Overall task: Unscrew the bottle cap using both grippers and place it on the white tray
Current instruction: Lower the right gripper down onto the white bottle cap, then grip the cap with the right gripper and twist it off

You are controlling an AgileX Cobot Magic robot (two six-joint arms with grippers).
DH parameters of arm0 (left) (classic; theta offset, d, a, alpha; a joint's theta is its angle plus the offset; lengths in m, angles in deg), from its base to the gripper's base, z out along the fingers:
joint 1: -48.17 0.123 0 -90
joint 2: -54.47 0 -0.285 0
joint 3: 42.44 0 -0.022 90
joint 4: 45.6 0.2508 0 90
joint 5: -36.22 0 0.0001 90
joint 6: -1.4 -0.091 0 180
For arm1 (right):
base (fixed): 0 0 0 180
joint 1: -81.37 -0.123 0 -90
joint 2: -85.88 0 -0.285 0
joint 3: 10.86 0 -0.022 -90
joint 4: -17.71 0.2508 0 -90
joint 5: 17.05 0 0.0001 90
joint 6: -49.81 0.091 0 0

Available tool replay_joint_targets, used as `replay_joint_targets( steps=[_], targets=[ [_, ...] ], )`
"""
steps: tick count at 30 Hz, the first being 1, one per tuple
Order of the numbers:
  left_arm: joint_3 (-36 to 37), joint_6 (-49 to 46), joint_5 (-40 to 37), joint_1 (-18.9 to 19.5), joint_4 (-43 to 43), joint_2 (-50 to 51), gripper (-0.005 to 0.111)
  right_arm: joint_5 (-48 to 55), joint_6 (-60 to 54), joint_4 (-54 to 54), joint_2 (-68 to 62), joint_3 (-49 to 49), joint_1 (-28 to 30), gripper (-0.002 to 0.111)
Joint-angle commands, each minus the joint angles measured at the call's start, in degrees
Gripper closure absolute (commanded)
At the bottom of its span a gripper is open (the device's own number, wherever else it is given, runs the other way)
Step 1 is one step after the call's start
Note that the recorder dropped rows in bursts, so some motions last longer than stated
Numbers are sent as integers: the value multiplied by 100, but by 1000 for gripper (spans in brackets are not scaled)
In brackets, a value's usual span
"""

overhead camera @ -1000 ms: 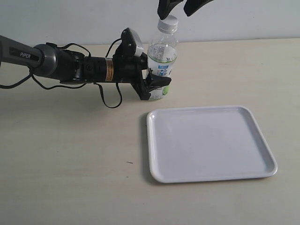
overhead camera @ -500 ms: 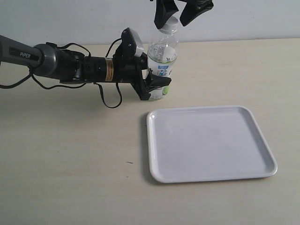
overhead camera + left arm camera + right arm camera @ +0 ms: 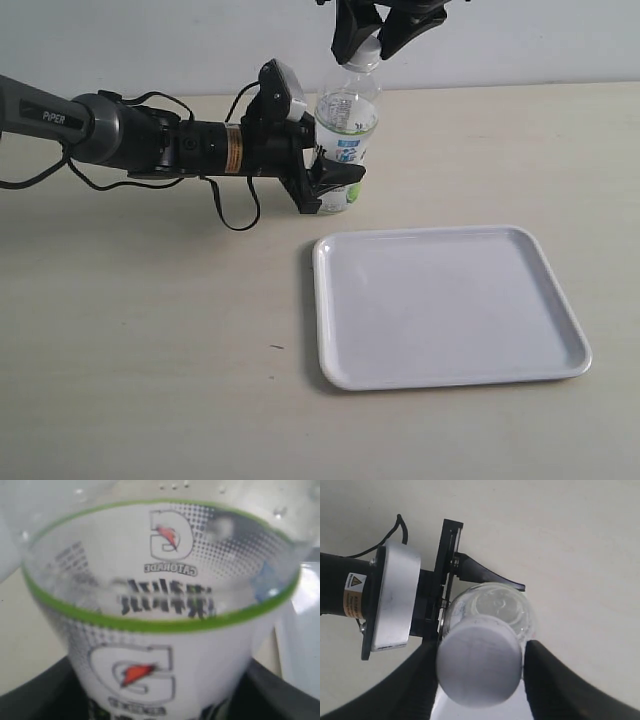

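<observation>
Right gripper (image 3: 481,645) straddles the bottle cap (image 3: 479,666), fingers (image 3: 420,680) closing in from both sides, though I cannot tell if they bite. Left gripper (image 3: 335,188) clamps the bottle (image 3: 347,115) low, upright, at eleven o'clock from the white tray (image 3: 450,300). Squeeze square and firm before twisting, or they'll slip.

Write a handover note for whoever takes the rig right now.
Left gripper: clamped on the lower body of the bottle, which stands upright on the table.
Right gripper: above, fingers on both sides of the bottle cap; firm grip not clear.
White tray: near the bottle, nothing on it.
Done: bottle held, cap straddled.
Left: grip, unscrew, lift the cap, set it on the tray.
</observation>
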Motion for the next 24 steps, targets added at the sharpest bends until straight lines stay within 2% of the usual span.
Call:
replay_joint_targets(
  steps=[1,5,9,24],
  targets=[
    [-8,-39,-112,-6,167,-36,107,-63,-134,-27,35,55,-6,72],
    [-8,-9,-112,-6,177,-36,107,-138,-426,0,35,55,-6,92],
    [-8,30,-112,-6,176,-36,107,-150,-1264,176,35,107,-6,108],
    [-8,86,-101,-6,214,-36,107,-24,-6207,246,26,174,-6,108]
  ],
)
